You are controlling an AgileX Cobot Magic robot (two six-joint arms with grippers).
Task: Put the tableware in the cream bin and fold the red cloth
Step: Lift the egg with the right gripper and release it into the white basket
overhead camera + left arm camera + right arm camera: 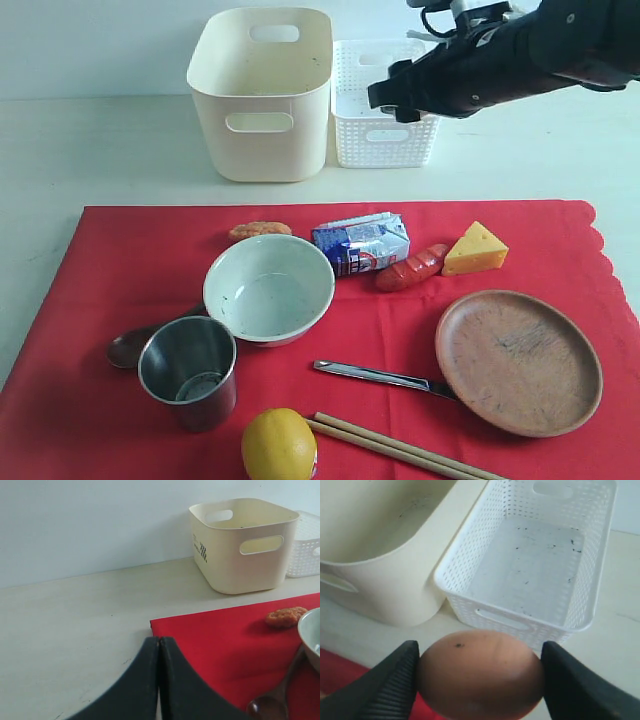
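The right gripper pinched a brown egg over the front rim of the white lattice basket, beside the cream bin. The left gripper, pressed together, hung over the table beside the red cloth. The bowl, steel cup, wooden plate, knife, spoon and chopsticks lay on the cloth, apart from the bin.
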